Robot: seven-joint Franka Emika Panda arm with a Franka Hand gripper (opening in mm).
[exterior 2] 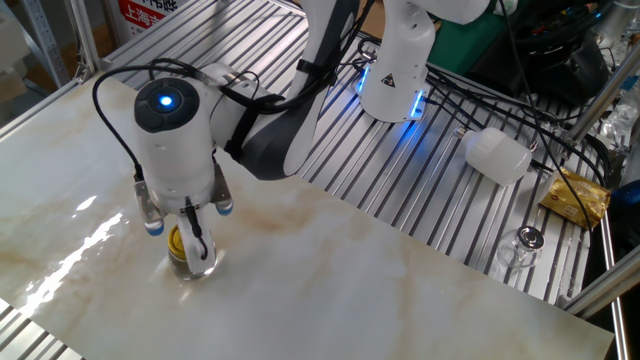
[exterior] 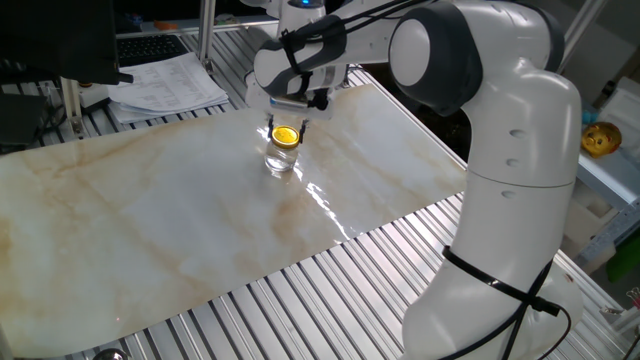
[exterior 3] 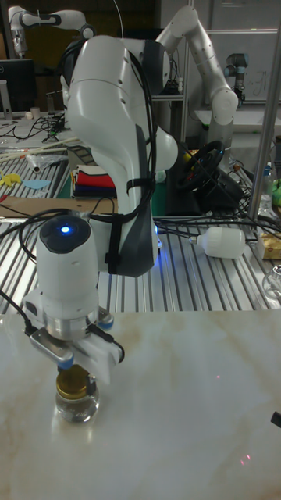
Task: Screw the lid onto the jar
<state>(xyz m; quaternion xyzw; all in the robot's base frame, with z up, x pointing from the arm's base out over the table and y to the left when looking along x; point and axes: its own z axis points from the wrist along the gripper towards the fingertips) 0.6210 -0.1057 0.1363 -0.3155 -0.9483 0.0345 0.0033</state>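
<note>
The clear glass jar (exterior: 281, 160) (exterior 2: 186, 269) (exterior 3: 76, 408) stands upright on the marble board, at its far side in one fixed view. The gold lid (exterior: 286, 135) (exterior 2: 177, 240) (exterior 3: 73, 380) sits flat on the jar's mouth. My gripper (exterior: 286, 132) (exterior 2: 184, 246) (exterior 3: 76, 383) points straight down over it, with one finger on each side of the lid and closed against its rim. The white wrist hides most of the lid in the other fixed view.
The marble board (exterior: 150, 220) lies on a slatted metal table. Papers (exterior: 165, 85) lie beyond its far left edge. A gold object (exterior: 600, 139) sits on a side shelf. A white light bulb, a small glass (exterior 2: 527, 240) and a gold packet (exterior 2: 575, 198) lie on the slats.
</note>
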